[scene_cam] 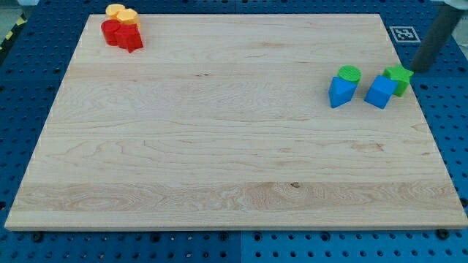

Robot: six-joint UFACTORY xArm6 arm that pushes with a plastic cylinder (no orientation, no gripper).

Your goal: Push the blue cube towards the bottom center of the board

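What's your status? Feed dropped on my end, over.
My tip at the view's right edge, just up-right of the green block. Blue cube beside that green block, far right. Path to bottom center open across the board.

rod [439, 33] cut off at view's top

The blue cube [381, 92] sits flat on the surface [219, 146] near its right edge, in the upper half, turned so one corner faces the view's bottom. It looks intact, bright blue, its top face lighter than its sides.
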